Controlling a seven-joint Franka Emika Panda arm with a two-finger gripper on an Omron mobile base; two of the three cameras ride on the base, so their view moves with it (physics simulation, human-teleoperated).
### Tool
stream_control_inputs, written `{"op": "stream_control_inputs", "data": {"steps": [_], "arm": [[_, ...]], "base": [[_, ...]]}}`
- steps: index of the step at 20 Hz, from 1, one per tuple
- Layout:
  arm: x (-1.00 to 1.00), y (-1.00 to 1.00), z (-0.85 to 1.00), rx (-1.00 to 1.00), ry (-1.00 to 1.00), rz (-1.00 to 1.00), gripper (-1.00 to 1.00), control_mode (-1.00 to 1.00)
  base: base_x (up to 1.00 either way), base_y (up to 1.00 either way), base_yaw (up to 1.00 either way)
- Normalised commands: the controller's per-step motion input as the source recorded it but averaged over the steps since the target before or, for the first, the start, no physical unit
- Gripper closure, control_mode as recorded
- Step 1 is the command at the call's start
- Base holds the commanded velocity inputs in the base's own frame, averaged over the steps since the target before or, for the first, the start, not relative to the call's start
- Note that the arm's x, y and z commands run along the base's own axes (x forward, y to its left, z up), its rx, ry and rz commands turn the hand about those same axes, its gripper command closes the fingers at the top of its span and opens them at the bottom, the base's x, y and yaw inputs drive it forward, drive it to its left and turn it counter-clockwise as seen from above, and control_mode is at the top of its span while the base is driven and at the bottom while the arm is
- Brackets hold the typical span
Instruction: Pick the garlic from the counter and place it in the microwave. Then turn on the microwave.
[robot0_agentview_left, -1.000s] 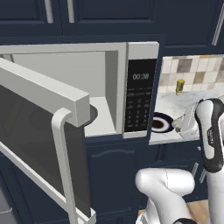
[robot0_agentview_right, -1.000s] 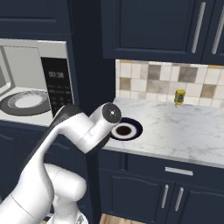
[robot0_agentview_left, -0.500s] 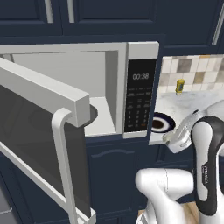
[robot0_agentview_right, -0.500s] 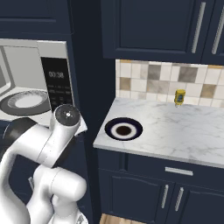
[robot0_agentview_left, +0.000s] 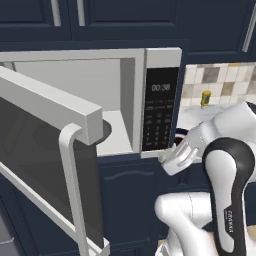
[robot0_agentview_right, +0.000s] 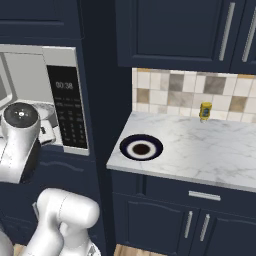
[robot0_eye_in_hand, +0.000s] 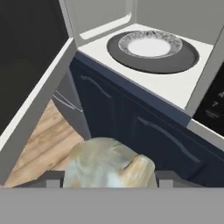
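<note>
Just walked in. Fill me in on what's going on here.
The arm is carrying the garlic in its gripper toward the microwave. The door hangs wide open, and a patterned plate sits on the dark turntable inside. The garlic is in front of the opening, not yet inside.

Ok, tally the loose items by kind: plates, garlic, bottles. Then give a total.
Plates: 2, the dark blue plate on the counter and the white patterned plate inside the microwave.
Garlic: 1, the garlic in the pincer.
Bottles: 1, the yellow bottle.
Total: 4.
</note>
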Motion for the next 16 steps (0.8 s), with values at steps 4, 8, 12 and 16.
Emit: {"op": "stream_control_inputs", "data": {"steps": [4, 8, 12, 16], "arm": [[-0.07, 0.91, 0.29, 0.04, -0.21, -0.08, 1.0, -1.0], [0.0, 0.86, 0.27, 0.0, -0.24, -0.14, 1.0, -1.0], [0.1, 0.68, 0.14, 0.02, -0.15, -0.16, 1.0, -1.0], [0.27, 0.3, 0.12, 0.04, -0.04, -0.1, 1.0, -1.0]], "base": [[0.0, 0.0, 0.0], [0.0, 0.0, 0.0], [0.0, 0.0, 0.0], [0.0, 0.0, 0.0]]}}
